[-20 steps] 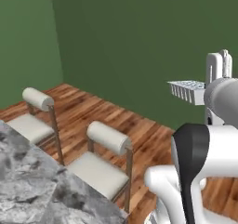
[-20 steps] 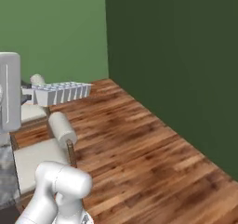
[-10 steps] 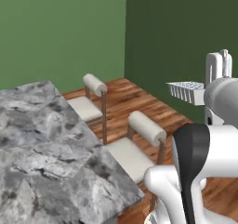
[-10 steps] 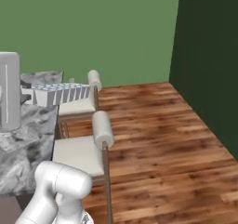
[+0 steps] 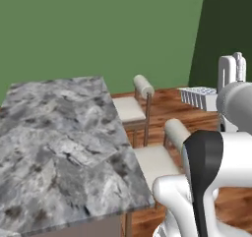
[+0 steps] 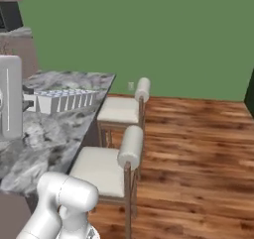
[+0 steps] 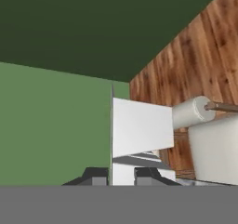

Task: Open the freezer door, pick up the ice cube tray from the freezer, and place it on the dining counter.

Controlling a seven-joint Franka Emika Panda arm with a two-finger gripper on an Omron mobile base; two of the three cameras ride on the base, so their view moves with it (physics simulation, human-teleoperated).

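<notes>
Item: ice cube tray [image 6: 63, 100], white, grid of cells, carried level in the air at the end of the arm; also seen in the left base view [image 5: 198, 97] and, edge-on and close, as a white slab in the hand view [image 7: 139, 135]. Jaws [image 7: 122, 175]: two dark tips rising one on either side of the tray's thin near edge, pinching it. Position: in the right base view the tray appears in front of the marbled tabletop of the dining counter [image 6: 64, 119]; in the left base view it hangs to the right of that tabletop [image 5: 64, 147], above the stools [image 5: 147, 113], so it is judged beside the slab and not yet over it. Change: across the last second the whole scene has swung in both base views, from green wall, wood floor [image 6: 198, 153] and stools with little stone in sight, to the counter taking up much of the picture; the tray has kept its place relative to the arm throughout. This is read as the base turning and driving toward the island with the load held steady, not as any movement of the furniture. Status: retrieval done, transport nearly done; remaining work is judged to be bringing the tray over the stone, lowering and releasing it.
</notes>
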